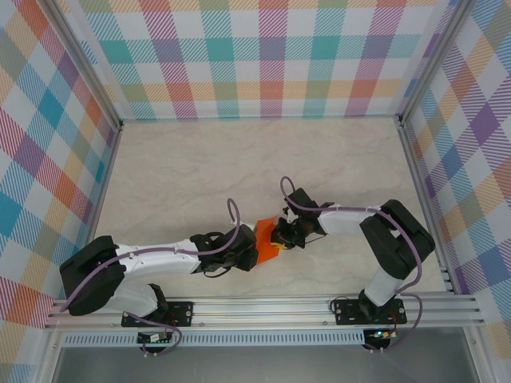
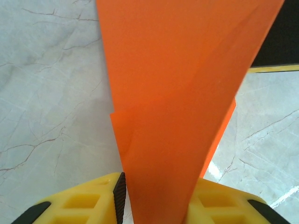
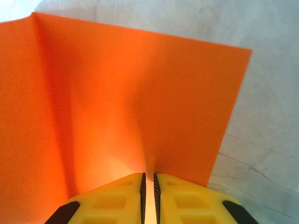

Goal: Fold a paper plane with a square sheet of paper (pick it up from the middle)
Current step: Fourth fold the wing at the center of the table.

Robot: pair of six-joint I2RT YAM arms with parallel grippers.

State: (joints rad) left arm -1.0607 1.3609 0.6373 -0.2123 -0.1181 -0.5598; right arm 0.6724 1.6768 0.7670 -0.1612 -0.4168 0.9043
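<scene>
The bright orange sheet of paper (image 1: 266, 239) is folded and low at the table between both grippers, near the front middle. My right gripper (image 1: 281, 235) is shut on it: in the right wrist view the pads (image 3: 143, 186) pinch a fold of the paper (image 3: 140, 102), and a crease runs down its left part. In the left wrist view the paper (image 2: 182, 93) narrows to a wedge that runs down between the yellow fingers of my left gripper (image 2: 156, 189). Those jaws stand apart, with a sliver of table between the left pad (image 2: 119, 191) and the paper's edge.
The marble-patterned table (image 1: 200, 167) is walled by checked panels (image 1: 263, 56) at the back and both sides. An aluminium rail (image 1: 263, 307) with both arm bases runs along the near edge. A dark part of the right arm (image 2: 280, 37) sits behind the paper.
</scene>
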